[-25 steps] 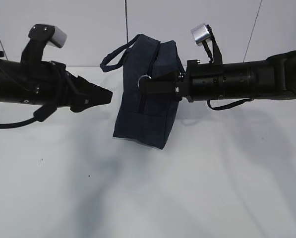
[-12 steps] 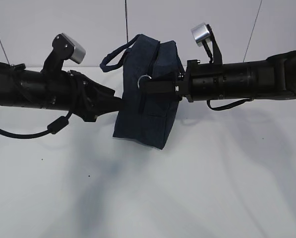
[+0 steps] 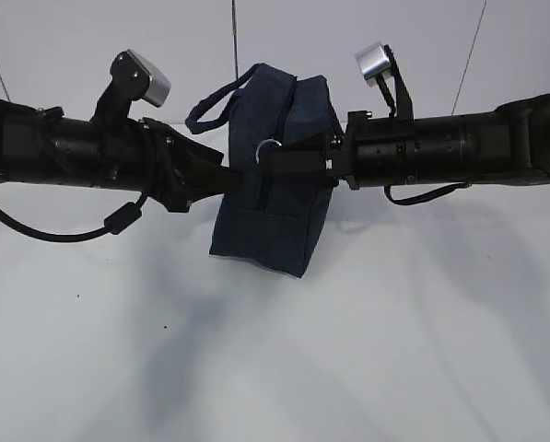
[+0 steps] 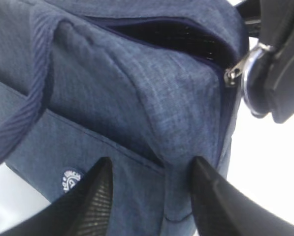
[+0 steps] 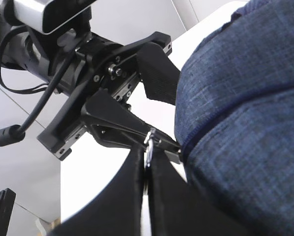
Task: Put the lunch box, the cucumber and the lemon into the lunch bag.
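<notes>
- Dark navy fabric lunch bag [image 3: 276, 175]: stands on end at upper centre of the exterior view, leaning slightly right, on the white table [image 3: 284, 359]. One corded loop handle [image 3: 215, 101] arches out to the upper left of the bag. A small round white logo [image 4: 72, 180] shows at the lower left of the left wrist view.
- Black zipper [image 4: 179, 37]: partly undone; in the left wrist view a dark gap runs across the top of the frame, ending at the silver ring pull [image 4: 245, 76] on the right edge.
- Left gripper [image 4: 149, 194]: black, enters from the left of the exterior view and meets the bag's left face at mid-height. In the left wrist view its two fingers [image 4: 95, 201] stand spread, one to each side of a ridge of navy cloth at the bottom of the frame. Jaws parted; whether the pads press the cloth cannot be told.
- Right gripper [image 5: 147, 162]: black, enters from the right of the exterior view and reaches the bag's upper front. In the right wrist view its fingers are pressed together on the ring pull, at lower centre of the frame. Clenched on the pull.
- Lunch box, cucumber, lemon: not visible in any view.
</notes>
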